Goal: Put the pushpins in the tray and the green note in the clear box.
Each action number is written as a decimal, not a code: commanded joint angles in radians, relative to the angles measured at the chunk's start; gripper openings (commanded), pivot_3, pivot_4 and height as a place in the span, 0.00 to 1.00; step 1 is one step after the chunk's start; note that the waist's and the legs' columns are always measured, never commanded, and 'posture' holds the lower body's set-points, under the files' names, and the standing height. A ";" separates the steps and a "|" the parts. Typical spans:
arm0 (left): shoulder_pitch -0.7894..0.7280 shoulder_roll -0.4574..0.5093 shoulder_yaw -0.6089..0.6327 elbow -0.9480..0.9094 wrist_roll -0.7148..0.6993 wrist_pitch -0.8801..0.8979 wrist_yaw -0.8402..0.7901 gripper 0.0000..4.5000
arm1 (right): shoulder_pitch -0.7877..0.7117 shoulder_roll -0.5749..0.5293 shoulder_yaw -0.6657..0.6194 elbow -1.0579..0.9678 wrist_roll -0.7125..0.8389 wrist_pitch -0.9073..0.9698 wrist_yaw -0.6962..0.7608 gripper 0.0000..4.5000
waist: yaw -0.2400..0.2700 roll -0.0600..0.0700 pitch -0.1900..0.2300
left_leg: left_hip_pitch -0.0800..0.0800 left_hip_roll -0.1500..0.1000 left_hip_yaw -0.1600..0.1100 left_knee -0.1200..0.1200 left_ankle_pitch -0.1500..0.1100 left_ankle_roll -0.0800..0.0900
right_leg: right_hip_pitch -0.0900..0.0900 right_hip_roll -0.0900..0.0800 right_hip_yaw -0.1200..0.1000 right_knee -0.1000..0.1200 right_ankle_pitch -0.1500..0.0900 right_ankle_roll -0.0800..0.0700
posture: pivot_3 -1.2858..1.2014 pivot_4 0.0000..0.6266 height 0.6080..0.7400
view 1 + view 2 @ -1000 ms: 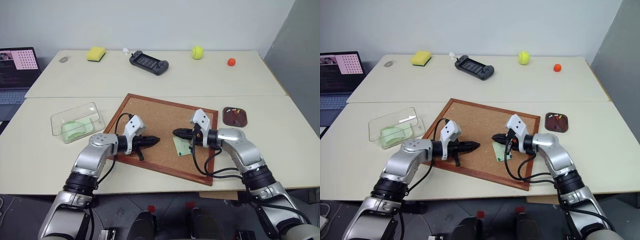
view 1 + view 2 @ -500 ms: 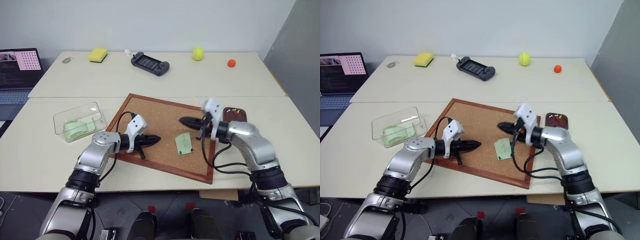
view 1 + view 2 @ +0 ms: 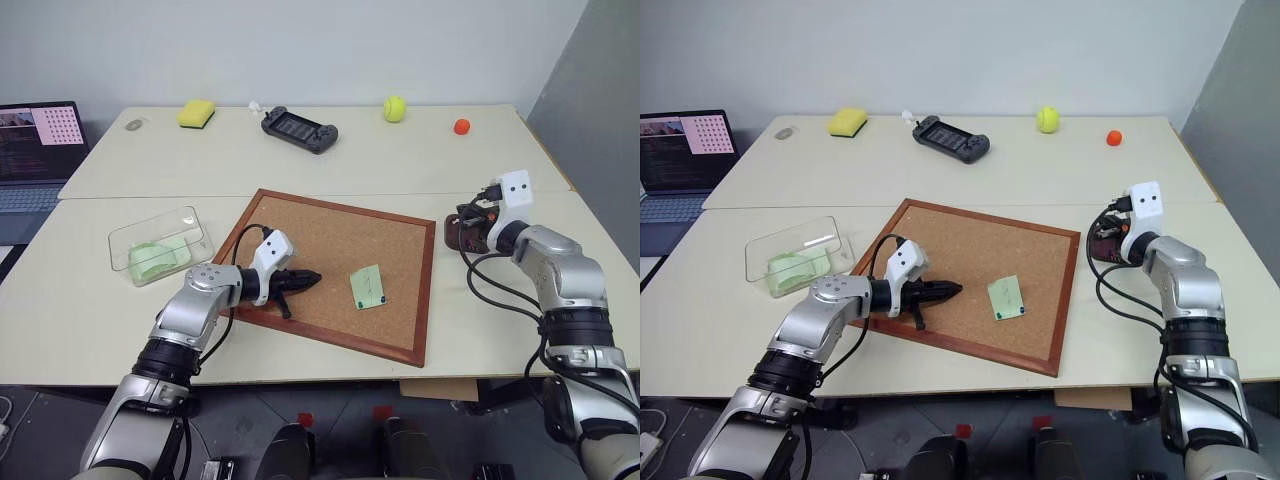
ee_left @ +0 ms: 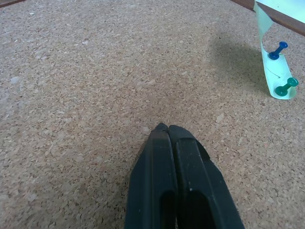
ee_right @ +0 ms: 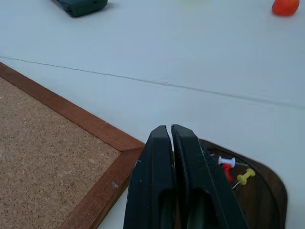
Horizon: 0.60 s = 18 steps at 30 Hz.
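I am looking down on a pale worktop (image 3: pixel 90 300) with a wood-framed corkboard (image 3: pixel 320 250) lying in the middle. My right pincer (image 5: pixel 170 131) hangs above the near left edge of the dark brown tray (image 5: pixel 267 191), which sits on the worktop just right of the corkboard's far right corner. Its two black fingers are pressed tight together, and I cannot make out anything pinched between them. In the tray lie several pushpins, white (image 5: pixel 228 162), red (image 5: pixel 227 172) and yellow ones among them.

The green note (image 3: pixel 367 289) lies on the corkboard, right of centre and toward the near side. Two pushpins, one dark blue (image 4: pixel 276 51) and one green (image 4: pixel 286 87), are stuck through it, and one edge curls upward. My left pincer (image 3: pixel 312 279) rests low over the corkboard to the left of the note, well apart from it, also closed and empty. The clear box (image 3: pixel 160 243) stands on the worktop left of the corkboard, with some pale green paper (image 3: pixel 150 256) already inside.

I judge this step to be a drop into the tray. To do it well, I would centre the right fingertips over the tray's floor, not its rim, keep them low so a light pin cannot bounce out, and part them only slightly. Both pins on the note must come out before it is lifted.
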 commanded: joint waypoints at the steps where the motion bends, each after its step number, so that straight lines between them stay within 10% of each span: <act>1: 0.013 0.009 -0.025 0.040 0.048 0.020 0.011 0.00 | -0.023 0.003 -0.010 0.036 -0.001 -0.018 -0.016 0.01 | 0.001 0.000 0.000 | 0.000 0.000 0.000 0.000 0.000 0.000 | 0.000 0.000 0.000 0.000 0.000 0.000 | 0.52 0.24 1.00; 14: 0.025 0.013 -0.023 0.023 0.045 0.014 -0.002 0.00 | -0.024 0.003 -0.004 0.155 -0.037 -0.104 -0.033 0.01 | -0.001 0.000 0.000 | 0.000 0.000 0.000 -0.001 0.000 0.000 | 0.000 0.000 0.000 -0.001 0.000 0.000 | 0.52 0.24 1.00; 18: 0.023 0.015 -0.022 0.030 0.046 0.008 -0.004 0.00 | -0.027 0.004 0.004 0.176 -0.043 -0.118 -0.029 0.17 | -0.001 0.000 0.000 | 0.000 0.000 0.000 -0.001 0.000 0.000 | 0.000 0.000 0.000 -0.001 0.000 0.001 | 0.52 0.24 1.00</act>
